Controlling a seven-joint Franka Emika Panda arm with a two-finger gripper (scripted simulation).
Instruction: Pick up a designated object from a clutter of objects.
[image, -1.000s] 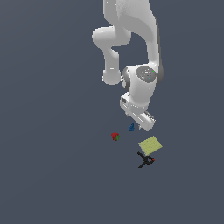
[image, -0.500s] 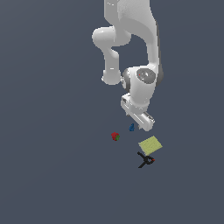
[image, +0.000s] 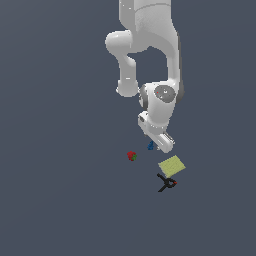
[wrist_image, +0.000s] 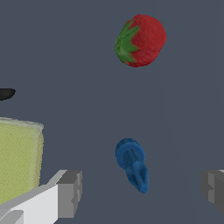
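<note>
Blue knobbly piece (wrist_image: 132, 165), the one to be lifted, lies on the bare dark worktop (image: 60, 200) directly under the arm's wrist, and in the wrist view it sits in the gap between the two fingers (wrist_image: 70, 193), which stand wide apart and touch nothing. It is not centred: it lies nearer one finger than the other. Its long axis runs across the line joining the fingers, tilted a little, so I judge a straight closing would pinch its narrow width. Largest of the neighbours, the yellow-green square (image: 171, 165) lies just beside one finger; the black clamp (image: 166, 183) is beyond it; the red-green ball (image: 132, 156) sits well apart.
</note>
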